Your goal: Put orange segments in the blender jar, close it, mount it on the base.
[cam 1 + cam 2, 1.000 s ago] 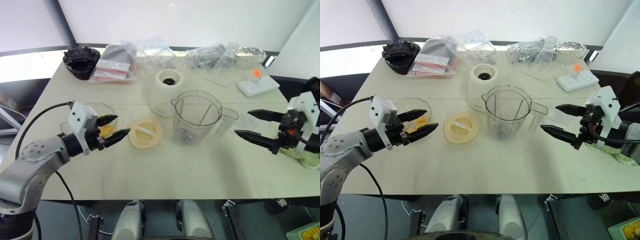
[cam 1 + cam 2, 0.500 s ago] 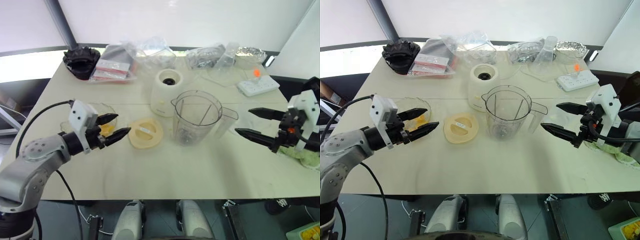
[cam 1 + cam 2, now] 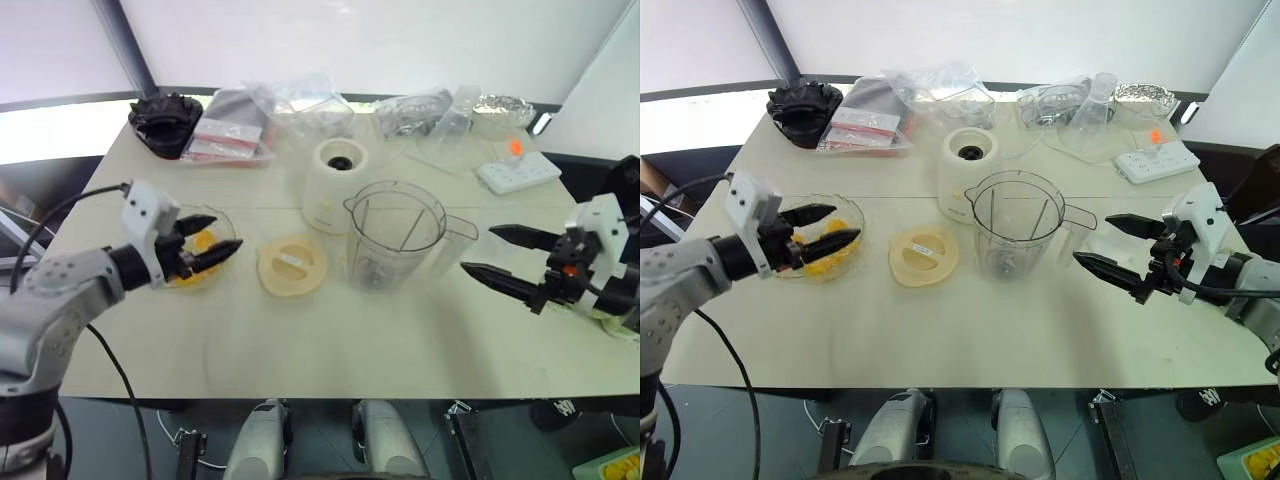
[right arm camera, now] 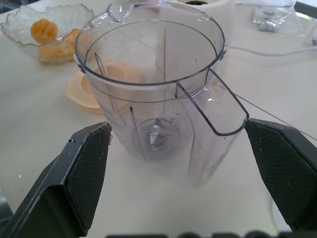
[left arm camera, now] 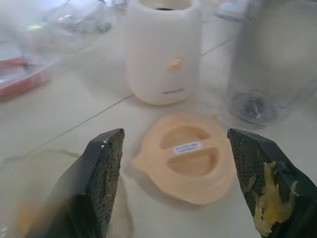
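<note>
The two head views look forward and down over the table (image 3: pixel 330 340) from above — both take in the whole spread. The left wrist view sits low, facing the lid (image 5: pixel 185 156) and base (image 5: pixel 163 49) beyond its gripper (image 5: pixel 173 183). The right wrist view looks closely at the blender jar (image 4: pixel 153 84) — also seen from the head.

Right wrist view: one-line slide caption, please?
Open right claw faces the empty blender jar, handle toward it; orange segments wait in the dish behind.
</note>
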You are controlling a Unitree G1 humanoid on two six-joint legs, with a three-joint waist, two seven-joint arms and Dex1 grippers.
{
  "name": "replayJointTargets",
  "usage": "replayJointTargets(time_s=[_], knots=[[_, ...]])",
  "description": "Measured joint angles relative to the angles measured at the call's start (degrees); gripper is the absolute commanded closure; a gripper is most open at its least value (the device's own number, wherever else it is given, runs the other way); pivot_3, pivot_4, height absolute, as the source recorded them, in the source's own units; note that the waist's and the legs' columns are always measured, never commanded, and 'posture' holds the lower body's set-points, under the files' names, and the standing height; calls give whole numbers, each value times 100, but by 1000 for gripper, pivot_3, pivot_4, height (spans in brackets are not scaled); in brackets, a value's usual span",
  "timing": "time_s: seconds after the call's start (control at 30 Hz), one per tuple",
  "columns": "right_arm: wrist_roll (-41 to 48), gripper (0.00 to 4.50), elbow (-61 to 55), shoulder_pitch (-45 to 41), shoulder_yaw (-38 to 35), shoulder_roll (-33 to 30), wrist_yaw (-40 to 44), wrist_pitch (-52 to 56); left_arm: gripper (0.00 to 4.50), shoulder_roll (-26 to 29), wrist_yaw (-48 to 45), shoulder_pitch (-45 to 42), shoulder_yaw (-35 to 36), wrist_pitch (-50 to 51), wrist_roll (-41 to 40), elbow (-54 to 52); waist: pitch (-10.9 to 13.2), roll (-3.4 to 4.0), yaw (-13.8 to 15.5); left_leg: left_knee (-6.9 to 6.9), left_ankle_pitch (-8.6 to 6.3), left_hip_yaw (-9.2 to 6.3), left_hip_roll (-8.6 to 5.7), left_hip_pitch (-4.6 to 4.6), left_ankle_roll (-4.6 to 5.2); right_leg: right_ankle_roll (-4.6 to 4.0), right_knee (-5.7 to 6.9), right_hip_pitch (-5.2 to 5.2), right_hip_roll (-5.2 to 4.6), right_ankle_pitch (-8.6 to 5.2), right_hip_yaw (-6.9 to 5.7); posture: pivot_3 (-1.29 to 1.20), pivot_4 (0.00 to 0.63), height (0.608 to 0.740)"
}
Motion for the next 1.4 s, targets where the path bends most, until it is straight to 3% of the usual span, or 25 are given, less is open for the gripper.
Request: replayJointTargets(time_s=[0.2, 0.3, 0.43, 0.57, 0.77, 0.93, 1.4], knots=[[89, 50, -416, 357, -22, 320, -342, 7, 1003, -889, 1419, -1254, -9, 1613, -109, 559, 3, -11, 1, 3, 0, -8, -3, 2, 0, 20, 2, 8, 1, 9, -1, 0, 150, 740], [173, 50, -626, 412, -34, 369, -462, 34, 1003, -1349, 2365, -1952, 73, 2548, 210, 1107, 2, -15, -18, 7, 1, -16, -8, 13, 0, 24, 8, 17, 4, 11, -1, 0, 150, 740], [312, 50, -680, 418, -25, 349, -534, 157, 1003, -2338, 3714, -2650, 969, 3268, 861, 2003, 9, -29, -36, 5, 1, -22, -6, 28, 0, 23, 13, 25, 8, 11, 0, 0, 150, 740], [479, 50, -711, 280, -23, 207, -594, 268, 1003, -2674, 4394, -3080, 1632, 3587, 1351, 2330, 13, -36, -17, 4, 1, -22, -6, 27, -1, 23, 14, 25, 10, 12, -2, 0, 150, 740], [486, 50, -693, 315, -8, 94, -515, 275, 1003, -3217, 5029, -3386, 2244, 3651, 1929, 2542, 11, -43, 82, 4, 2, -18, -10, 26, -4, 23, 9, 28, 5, 11, -2, 0, 150, 740], [503, 50, -696, 329, -9, 44, -509, 287, 1003, -3219, 5211, -3361, 2425, 3408, 2325, 2946, 13, -46, 102, 4, 3, -19, -9, 27, -7, 16, 11, 28, 6, 9, -4, 0, 150, 740], [497, 50, -931, 594, -7, 161, -834, 277, 1003, -3108, 4343, -3391, 1489, 1471, 2633, 5171, 12, -50, 119, 5, 6, -16, -12, 21, -13, 4, 8, 27, -2, 2, -7, 0, 150, 740]])
